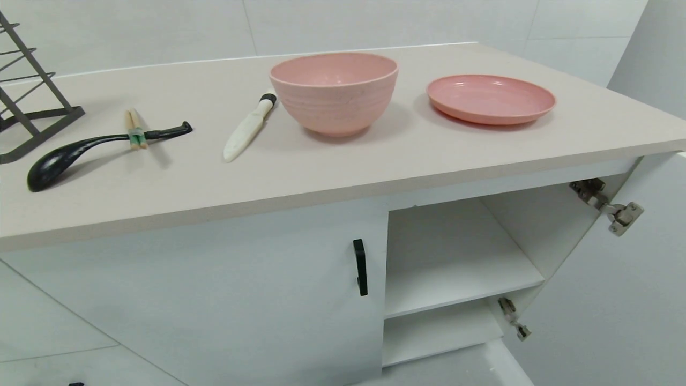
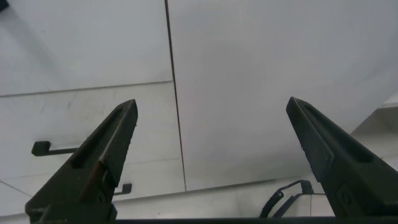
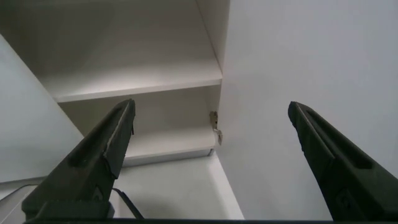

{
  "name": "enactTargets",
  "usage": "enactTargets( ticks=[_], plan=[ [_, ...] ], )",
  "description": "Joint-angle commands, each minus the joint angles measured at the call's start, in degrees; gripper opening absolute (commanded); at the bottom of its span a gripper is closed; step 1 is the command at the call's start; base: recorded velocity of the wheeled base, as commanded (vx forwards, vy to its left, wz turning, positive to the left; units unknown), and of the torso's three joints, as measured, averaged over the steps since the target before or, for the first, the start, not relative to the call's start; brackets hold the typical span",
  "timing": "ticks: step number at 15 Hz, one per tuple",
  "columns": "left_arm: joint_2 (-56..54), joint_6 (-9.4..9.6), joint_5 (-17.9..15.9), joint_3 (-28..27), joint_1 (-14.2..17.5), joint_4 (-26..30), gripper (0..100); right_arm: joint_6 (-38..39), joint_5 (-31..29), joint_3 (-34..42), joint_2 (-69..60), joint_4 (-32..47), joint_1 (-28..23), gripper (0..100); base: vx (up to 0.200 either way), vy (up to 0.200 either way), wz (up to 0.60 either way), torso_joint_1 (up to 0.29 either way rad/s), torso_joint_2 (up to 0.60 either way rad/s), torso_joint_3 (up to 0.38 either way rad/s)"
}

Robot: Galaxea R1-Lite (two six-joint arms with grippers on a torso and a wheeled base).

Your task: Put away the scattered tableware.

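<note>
One rack (image 1: 53, 128) (beside ladle (image 1: 64, 155)), half off-edge

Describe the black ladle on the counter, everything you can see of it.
The black ladle looks like glossy dark plastic: a deep oval scoop at one end and a long, slightly curved handle ending in a small hooked tip. It lies flat on the pale countertop, toward its left end, with the scoop nearer the front edge and the handle running right and back. A pair of wood-coloured chopsticks with a green band crosses the handle. No claw touches it.
</note>
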Motion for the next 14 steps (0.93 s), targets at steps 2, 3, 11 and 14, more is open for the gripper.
enactTargets(
  ticks=[2,3,11,14],
  plan=[
    [0.1,-0.04,0.0,0.0,0.0,0.0,100,0.0,0.0,0.0,0.0,0.0,0.0,100,0.000,0.000,0.00,0.183,-0.10,-0.066],
    [0.1,-0.04,0.0,0.0,0.0,0.0,100,0.0,0.0,0.0,0.0,0.0,0.0,100,0.000,0.000,0.00,0.237,-0.02,-0.110],
    [0.1,-0.04,0.0,0.0,0.0,0.0,100,0.0,0.0,0.0,0.0,0.0,0.0,100,0.000,0.000,0.00,0.234,-0.50,-0.209],
    [0.1,-0.04,0.0,0.0,0.0,0.0,100,0.0,-0.1,0.0,0.0,0.0,0.0,100,0.000,0.000,0.00,0.131,-0.48,-0.224]
  ],
)
